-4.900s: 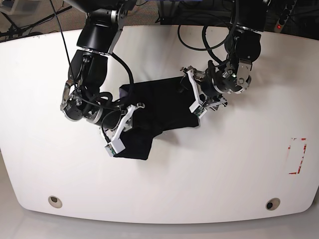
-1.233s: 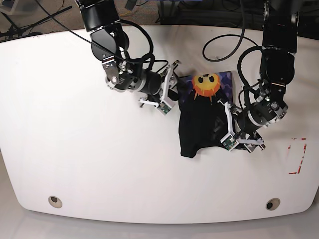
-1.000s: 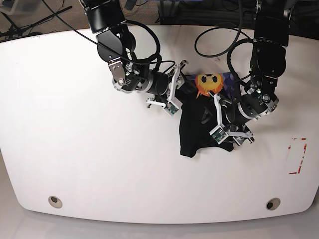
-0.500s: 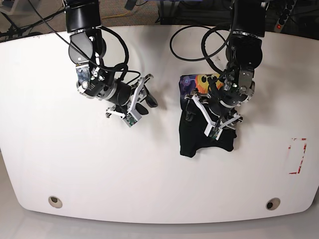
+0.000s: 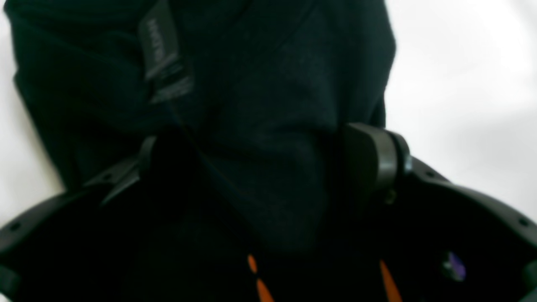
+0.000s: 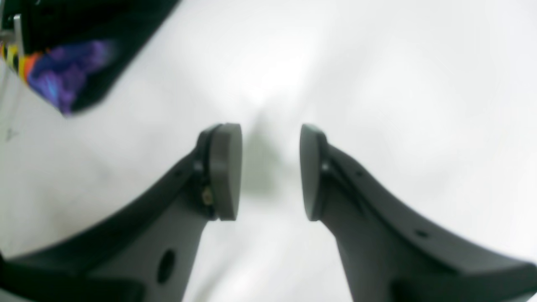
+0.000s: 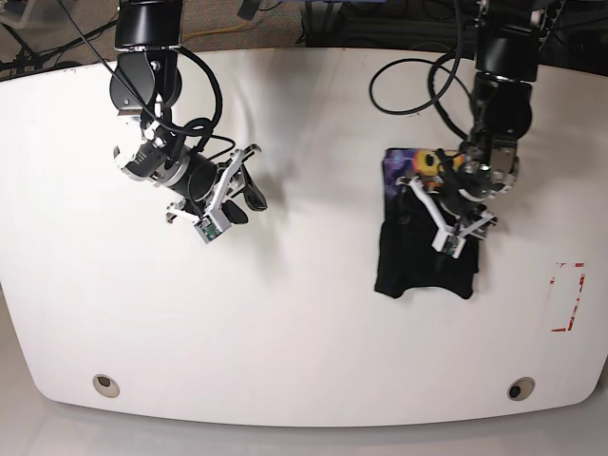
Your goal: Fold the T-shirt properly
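The base view shows a big white table (image 7: 304, 323) with two robot arms over it. The T-shirt (image 7: 418, 261) lies in a dark folded bundle on the side of the table where the left arm works, which is the right side of this picture. A bit of its orange, yellow and purple print shows at the top edge of the bundle. The left gripper (image 7: 454, 217) sits right on top of the shirt. In the left wrist view its two fingers (image 5: 371, 161) are spread wide apart, and a hump of black cloth (image 5: 268, 138) sits between them. I cannot tell if the fingers are pinching that cloth or just resting on it. A small grey label (image 5: 163, 58) shows on the cloth, and orange bits of the print peek out at the bottom. The right gripper (image 7: 236, 195) hangs over bare table, well apart from the shirt. In the right wrist view its pads (image 6: 226, 170) are a little way apart with nothing between them, and a corner of the shirt's print shows far off at the top left.
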Action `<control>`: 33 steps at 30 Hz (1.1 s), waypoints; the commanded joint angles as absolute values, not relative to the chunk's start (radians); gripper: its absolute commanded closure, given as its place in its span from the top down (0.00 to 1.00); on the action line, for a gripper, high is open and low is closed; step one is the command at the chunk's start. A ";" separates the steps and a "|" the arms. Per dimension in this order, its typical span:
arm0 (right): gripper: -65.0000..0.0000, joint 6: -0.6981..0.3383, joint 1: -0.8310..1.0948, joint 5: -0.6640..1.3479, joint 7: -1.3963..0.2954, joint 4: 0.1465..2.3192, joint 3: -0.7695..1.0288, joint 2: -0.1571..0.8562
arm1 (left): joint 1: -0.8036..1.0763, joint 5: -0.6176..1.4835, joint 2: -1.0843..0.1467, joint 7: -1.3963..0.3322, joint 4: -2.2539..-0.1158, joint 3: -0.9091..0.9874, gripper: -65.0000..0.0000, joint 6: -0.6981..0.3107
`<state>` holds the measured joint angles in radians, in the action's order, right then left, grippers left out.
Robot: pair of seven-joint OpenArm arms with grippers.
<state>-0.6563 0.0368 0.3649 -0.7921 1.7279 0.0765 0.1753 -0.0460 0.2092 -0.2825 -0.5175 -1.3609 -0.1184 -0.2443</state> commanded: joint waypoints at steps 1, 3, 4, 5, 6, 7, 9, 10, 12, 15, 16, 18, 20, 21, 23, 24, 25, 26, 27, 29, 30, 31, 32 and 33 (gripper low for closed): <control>0.32 -0.662 0.022 0.377 -0.812 1.804 0.102 0.183 | -0.013 0.143 -0.394 -0.610 -1.343 -0.056 0.77 -0.282; 0.32 -0.662 0.025 0.377 -0.839 1.842 0.113 0.183 | 0.008 0.142 -0.449 -0.610 -1.346 0.002 0.77 -0.346; 0.32 -0.662 0.027 0.377 -0.849 1.862 0.119 0.182 | 0.021 0.137 -0.481 -0.610 -1.346 0.036 0.77 -0.380; 0.32 -0.662 0.028 0.377 -0.851 1.871 0.119 0.182 | 0.027 0.136 -0.499 -0.610 -1.345 0.058 0.77 -0.395; 0.32 -0.662 0.028 0.377 -0.854 1.879 0.119 0.182 | 0.035 0.136 -0.521 -0.610 -1.342 0.079 0.77 -0.414; 0.32 -0.662 0.028 0.377 -0.857 1.890 0.119 0.182 | 0.045 0.136 -0.545 -0.610 -1.328 0.107 0.77 -0.429; 0.32 -0.662 0.036 0.377 -0.857 1.902 0.119 0.182 | 0.051 0.137 -0.593 -0.610 -1.297 0.145 0.77 -0.444; 0.32 -0.662 0.042 0.377 -0.857 1.908 0.119 0.182 | 0.051 0.140 -0.618 -0.610 -1.285 0.156 0.77 -0.453; 0.32 -0.662 0.053 0.377 -0.857 1.911 0.119 0.182 | 0.065 0.143 -0.667 -0.610 -1.254 0.188 0.77 -0.498; 0.32 -0.662 0.058 0.377 -0.855 1.911 0.117 0.182 | 0.070 0.140 -0.693 -0.607 -1.244 0.254 0.77 -0.558; 0.32 -0.662 0.059 0.377 -0.855 1.911 0.117 0.182 | 0.070 0.136 -0.696 -0.607 -1.241 0.280 0.77 -0.576; 0.32 -0.662 0.077 0.377 -0.855 1.914 0.116 0.182 | 0.071 0.136 -0.722 -0.607 -1.241 0.314 0.77 -0.607; 0.32 -0.662 0.090 0.375 -0.852 1.934 0.116 0.182 | 0.071 0.136 -0.762 -0.607 -1.239 0.318 0.77 -0.634; 0.32 -0.662 0.093 0.374 -0.852 1.940 0.116 0.182 | 0.070 0.139 -0.771 -0.607 -1.241 0.318 0.77 -0.642; 0.32 -0.662 0.107 0.374 -0.852 1.951 0.116 0.182 | 0.070 0.143 -0.799 -0.608 -1.250 0.328 0.77 -0.659; 0.32 -0.662 0.113 0.371 -0.851 1.952 0.116 0.182 | 0.070 0.143 -0.806 -0.608 -1.256 0.335 0.77 -0.667; 0.32 -0.662 0.119 0.371 -0.851 1.952 0.116 0.182 | 0.070 0.143 -0.811 -0.611 -1.270 0.349 0.77 -0.682; 0.32 -0.662 0.122 0.372 -0.851 1.952 0.116 0.182 | 0.070 0.143 -0.814 -0.611 -1.287 0.363 0.77 -0.698; 0.32 -0.662 0.122 0.374 -0.851 1.952 0.116 0.183 | 0.070 0.143 -0.814 -0.613 -1.311 0.383 0.77 -0.698; 0.32 -0.662 0.122 0.367 -0.851 1.954 0.116 0.183 | 0.070 0.143 -0.814 -0.633 -1.372 0.420 0.77 -0.698; 0.32 -0.662 0.122 0.366 -0.851 1.960 0.116 0.183 | 0.070 0.143 -0.812 -0.654 -1.408 0.440 0.77 -0.698; 0.32 -0.662 0.122 0.366 -0.851 1.960 0.117 0.183 | 0.070 0.143 -0.809 -0.667 -1.431 0.450 0.77 -0.698; 0.32 -0.659 0.119 0.364 -0.849 1.962 0.117 0.185 | 0.067 0.143 -0.806 -0.677 -1.460 0.460 0.77 -0.698; 0.32 -0.656 0.114 0.363 -0.849 1.962 0.117 0.185 | 0.065 0.143 -0.796 -0.680 -1.492 0.464 0.77 -0.698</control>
